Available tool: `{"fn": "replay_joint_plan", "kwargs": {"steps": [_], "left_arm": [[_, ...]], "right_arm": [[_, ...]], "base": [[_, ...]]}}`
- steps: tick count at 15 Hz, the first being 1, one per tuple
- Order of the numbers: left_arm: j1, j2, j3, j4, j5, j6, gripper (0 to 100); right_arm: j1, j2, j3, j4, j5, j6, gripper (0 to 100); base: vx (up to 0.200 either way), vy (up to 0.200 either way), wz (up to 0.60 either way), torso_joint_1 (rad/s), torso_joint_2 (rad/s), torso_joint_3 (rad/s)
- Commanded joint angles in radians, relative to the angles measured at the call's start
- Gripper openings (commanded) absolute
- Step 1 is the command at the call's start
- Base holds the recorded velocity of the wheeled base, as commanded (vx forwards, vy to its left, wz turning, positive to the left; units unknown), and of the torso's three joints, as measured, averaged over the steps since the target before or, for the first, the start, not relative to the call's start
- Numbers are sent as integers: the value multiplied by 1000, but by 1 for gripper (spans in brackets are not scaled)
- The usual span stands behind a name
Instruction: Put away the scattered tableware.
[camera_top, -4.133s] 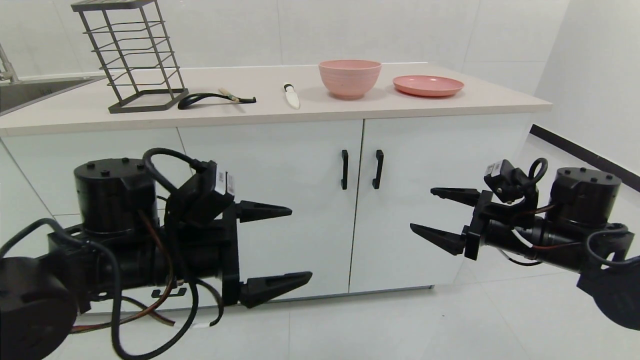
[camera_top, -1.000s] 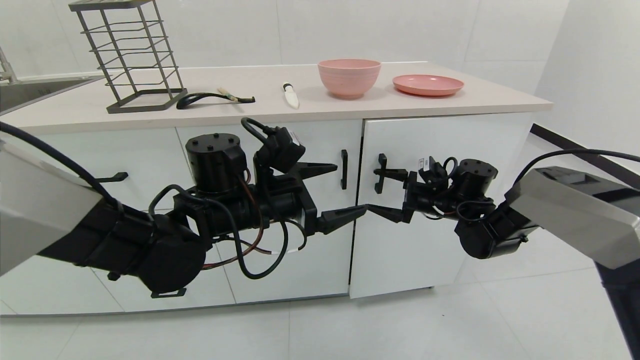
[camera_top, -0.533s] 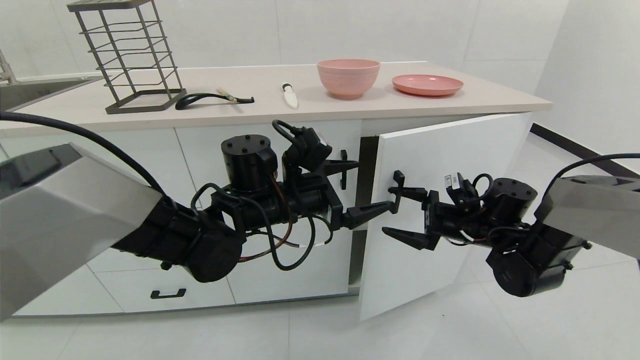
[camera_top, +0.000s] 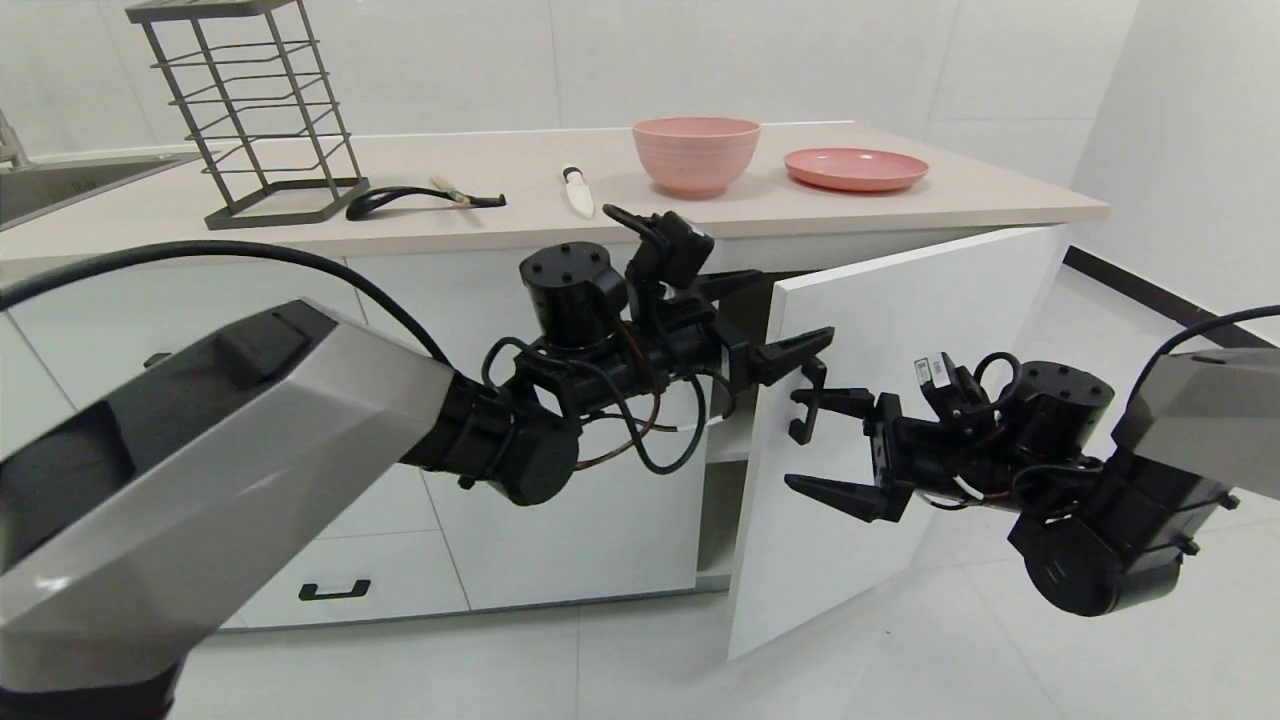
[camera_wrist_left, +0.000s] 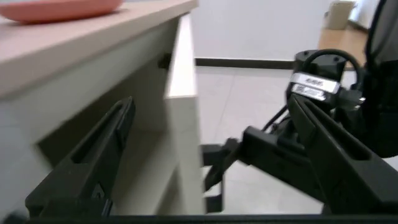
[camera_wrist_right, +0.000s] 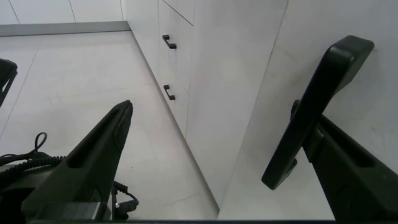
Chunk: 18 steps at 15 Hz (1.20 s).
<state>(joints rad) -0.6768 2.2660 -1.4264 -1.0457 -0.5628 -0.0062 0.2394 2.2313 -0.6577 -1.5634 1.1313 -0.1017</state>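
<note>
A pink bowl (camera_top: 690, 152) and a pink plate (camera_top: 856, 168) stand on the countertop (camera_top: 980, 205). Further left lie a white knife (camera_top: 578, 192) and a black ladle (camera_top: 400, 197). Below, the right cabinet door (camera_top: 900, 340) stands partly open. My left gripper (camera_top: 770, 318) is open, its fingers on either side of the door's free edge (camera_wrist_left: 183, 124). My right gripper (camera_top: 830, 448) is open too, its upper finger against the black door handle (camera_top: 805, 400), (camera_wrist_right: 317, 112). Neither gripper holds any tableware.
A dark wire rack (camera_top: 262, 110) stands at the counter's left, beside a sink (camera_top: 60, 185). The left cabinet door (camera_top: 560, 540) is closed, and a drawer handle (camera_top: 335, 588) sits low at the left. White tiled floor (camera_top: 1000, 650) lies open to the right.
The right cabinet door has swung further open with my right gripper at its handle. My left gripper has risen and moved right onto the door's free edge.
</note>
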Motion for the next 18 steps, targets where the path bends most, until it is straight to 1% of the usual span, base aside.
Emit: {"fn": "replay_joint_plan", "kwargs": {"steps": [1, 3, 5, 8, 11, 13, 16, 17, 18], "left_arm": [[-46, 76, -49, 0, 0, -18, 100], [-75, 84, -55, 6, 3, -20, 100], [-75, 87, -65, 3, 3, -20, 100], [-78, 79, -63, -8, 9, -20, 100], [-102, 72, -57, -7, 11, -20, 100], [-122, 72, -55, -5, 11, -20, 100], [-136, 72, -51, -3, 26, -20, 100], [-136, 72, -49, -2, 29, -20, 100], [-136, 72, -49, 0, 29, -20, 100]], "right_arm": [[-3, -9, 0, -7, 4, -3, 100], [-6, -9, 1, -7, 4, -3, 100], [-17, -7, -2, -7, -2, -4, 100], [-78, 8, -2, -7, -2, -6, 100], [-143, 22, -2, -7, -2, -9, 100], [-164, 30, 12, -7, -2, -9, 100], [-180, 4, 96, -7, -1, -33, 100], [-190, -56, 139, -7, -2, -33, 100], [-209, -128, 222, -7, -2, -35, 100]], "base": [[0, 0, 0, 0, 0, 0], [0, 0, 0, 0, 0, 0], [0, 0, 0, 0, 0, 0], [0, 0, 0, 0, 0, 0], [0, 0, 0, 0, 0, 0], [0, 0, 0, 0, 0, 0], [0, 0, 0, 0, 0, 0], [0, 0, 0, 0, 0, 0], [0, 0, 0, 0, 0, 0]]}}
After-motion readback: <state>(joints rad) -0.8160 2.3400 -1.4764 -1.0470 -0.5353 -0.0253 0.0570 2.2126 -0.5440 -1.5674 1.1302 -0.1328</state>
